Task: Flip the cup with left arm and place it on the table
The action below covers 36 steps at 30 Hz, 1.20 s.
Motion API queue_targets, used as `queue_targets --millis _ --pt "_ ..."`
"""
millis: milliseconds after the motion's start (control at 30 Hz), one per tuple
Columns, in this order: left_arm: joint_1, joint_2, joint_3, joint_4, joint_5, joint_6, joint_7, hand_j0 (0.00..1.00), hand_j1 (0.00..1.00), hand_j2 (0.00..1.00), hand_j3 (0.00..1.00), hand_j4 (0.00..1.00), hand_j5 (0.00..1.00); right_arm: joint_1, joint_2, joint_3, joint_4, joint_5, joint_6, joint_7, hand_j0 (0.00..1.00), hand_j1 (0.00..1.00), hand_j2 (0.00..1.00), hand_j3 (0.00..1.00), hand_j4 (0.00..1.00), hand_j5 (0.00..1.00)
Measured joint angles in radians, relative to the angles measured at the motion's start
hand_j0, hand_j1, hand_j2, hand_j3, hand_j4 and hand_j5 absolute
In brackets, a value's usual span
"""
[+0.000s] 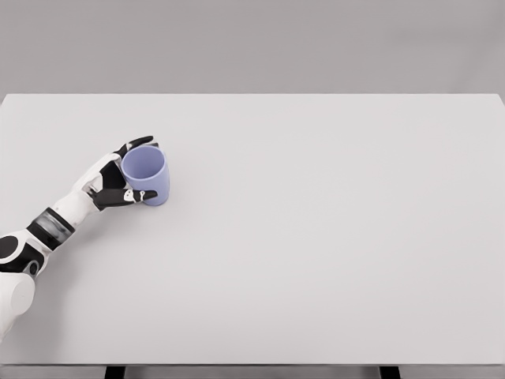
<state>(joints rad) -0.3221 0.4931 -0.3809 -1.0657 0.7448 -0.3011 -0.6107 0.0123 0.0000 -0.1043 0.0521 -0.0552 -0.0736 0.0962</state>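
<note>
The left arm comes in at the lower left corner, its rounded white shoulder shell nearest, then a black joint, a white forearm segment with a grey ribbed band at the wrist, reaching up and to the right across the near-left part of the table (316, 260). The left hand (110, 180) has a white back and black fingers, and it is wrapped around the cup (146, 175): the thumb (132, 195) lies along the cup's near side, with pale joint marks on it, while the other fingers (136, 144) curl over the far side by the rim. The cup is a plain lavender-blue tumbler with smooth matte walls and no handle, slightly tapered; its wide open mouth faces left and toward the camera, so the inside shows, and its body tilts away to the right. Its lower end touches or sits just above the tabletop; which one cannot be told. No writing or label can be read on the cup or the arm. The table is a flat, uniform light grey rectangle with a smooth surface, spreading right and far to a straight edge against a grey backdrop.
</note>
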Motion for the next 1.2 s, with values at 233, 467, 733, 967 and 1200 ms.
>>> queue_targets --millis 233,467,733,967,1200 --pt "0.017 0.002 0.005 -0.009 0.0 0.001 0.0 1.0 1.0 1.0 1.0 1.0 1.0 0.0 0.0 0.0 0.0 0.0 0.0 0.0 1.0 1.0 1.0 1.0 1.0 1.0" --pt "0.026 0.011 0.04 -0.028 0.001 0.0 0.0 1.0 1.0 1.0 1.0 1.0 1.0 0.0 0.0 0.0 0.0 0.0 0.0 0.0 1.0 1.0 1.0 1.0 1.0 1.0" --pt "0.066 0.041 0.093 -0.06 0.002 -0.003 0.0 1.0 1.0 1.0 1.0 1.0 1.0 0.0 0.0 0.0 0.0 0.0 0.0 0.0 1.0 1.0 1.0 1.0 1.0 1.0" --pt "0.089 0.1 0.131 -0.085 0.003 -0.022 0.0 1.0 1.0 1.0 1.0 1.0 1.0 0.0 0.0 0.0 0.0 0.0 0.0 0.0 1.0 1.0 1.0 1.0 1.0 1.0" --pt "0.097 0.252 0.133 -0.156 -0.011 -0.03 0.0 1.0 1.0 1.0 1.0 1.0 1.0 0.0 0.0 0.0 0.0 0.0 0.0 0.0 1.0 1.0 1.0 1.0 1.0 1.0"
